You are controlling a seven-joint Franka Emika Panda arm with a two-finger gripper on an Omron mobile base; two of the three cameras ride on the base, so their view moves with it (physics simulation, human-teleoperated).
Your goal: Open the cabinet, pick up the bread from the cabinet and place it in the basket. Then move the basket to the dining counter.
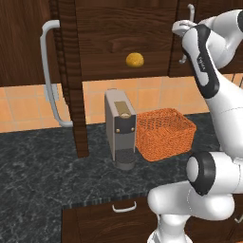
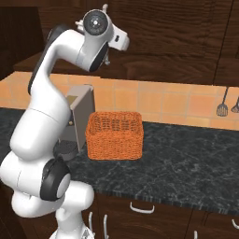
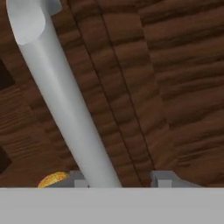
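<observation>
One bread [image 1: 135,60], one basket [image 1: 165,133], one coffee machine [image 1: 120,127], two utensils [image 2: 222,108].

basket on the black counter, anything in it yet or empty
Empty. The orange basket shows only its own mesh inside, upright beside the coffee machine. The bread still sits up in the open cabinet.

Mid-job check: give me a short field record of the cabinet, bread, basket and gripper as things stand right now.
cabinet: left door swung open, right door closed
bread: inside the open cabinet, untouched
basket: empty, on the black counter beside the coffee machine
gripper: at the right door's silver handle, fingers either side of the bar; grip not confirmed
next step: probably pull that door open
</observation>
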